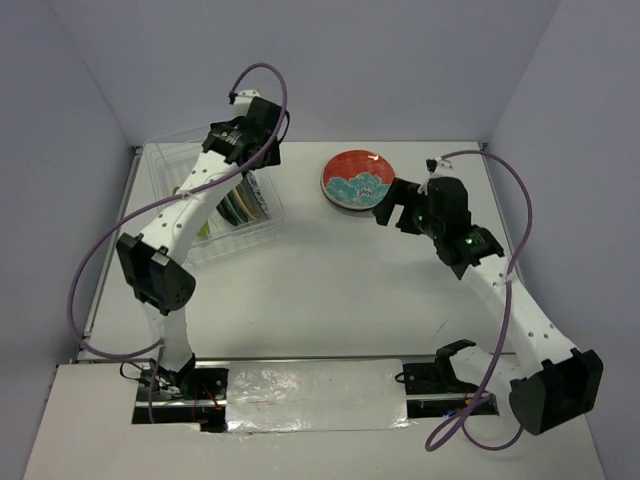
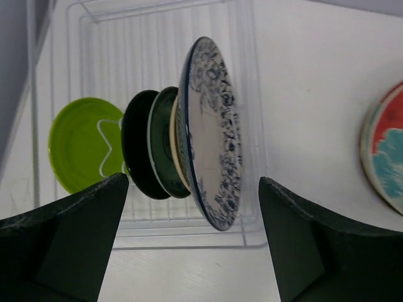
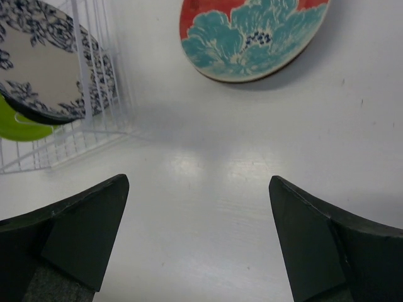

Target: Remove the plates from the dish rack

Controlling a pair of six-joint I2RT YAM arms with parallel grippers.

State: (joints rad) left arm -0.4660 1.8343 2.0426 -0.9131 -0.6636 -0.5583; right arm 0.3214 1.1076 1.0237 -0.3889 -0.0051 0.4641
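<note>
The clear dish rack (image 1: 190,175) stands at the back left and holds several upright plates (image 1: 243,205). In the left wrist view the white plate with a dark blue rim (image 2: 211,135) is frontmost. Behind it stand a tan one (image 2: 177,148), a dark green one (image 2: 160,145) and a black one (image 2: 138,145). A lime green plate (image 2: 82,151) sits apart at the left. My left gripper (image 1: 262,118) (image 2: 193,189) is open above the rack and touches no plate. The red plate with teal flowers (image 1: 356,180) (image 3: 255,34) lies flat on the table. My right gripper (image 1: 393,208) (image 3: 198,182) is open and empty beside it.
The rack's thin clear walls (image 2: 252,94) (image 3: 94,75) stand between the plates and the table. The red plate's edge shows at the right of the left wrist view (image 2: 385,151). Grey walls close in the table at the back and sides.
</note>
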